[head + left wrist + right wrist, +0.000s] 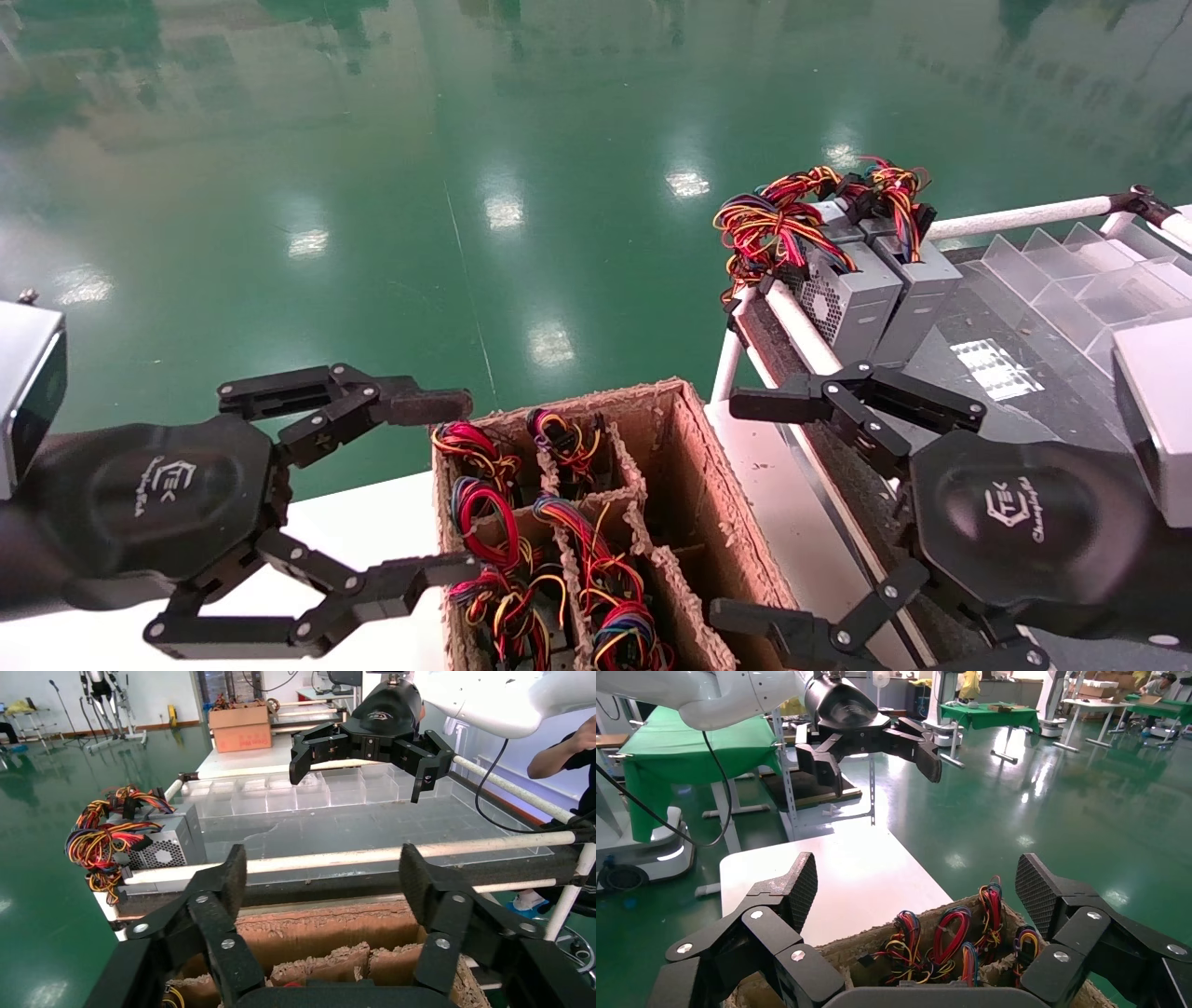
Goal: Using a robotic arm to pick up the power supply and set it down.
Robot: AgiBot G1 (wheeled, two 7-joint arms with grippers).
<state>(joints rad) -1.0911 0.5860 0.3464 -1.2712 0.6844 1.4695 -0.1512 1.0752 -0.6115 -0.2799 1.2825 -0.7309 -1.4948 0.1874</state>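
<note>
Both black linkage hands, left hand [445, 485] and right hand [745, 508], spread open and empty beside divided brown cardboard box [694, 466]; grey metal power supply [852, 298] with coloured wires at black bench's [968, 317] far-left corner.

We see a glossy green floor [391, 186] mirroring ceiling lights. We note a white table [842, 871], tables under green cloths [989, 714] farther back, a cardboard carton [240, 727] on a far bench, and a white wall [42, 688].
</note>
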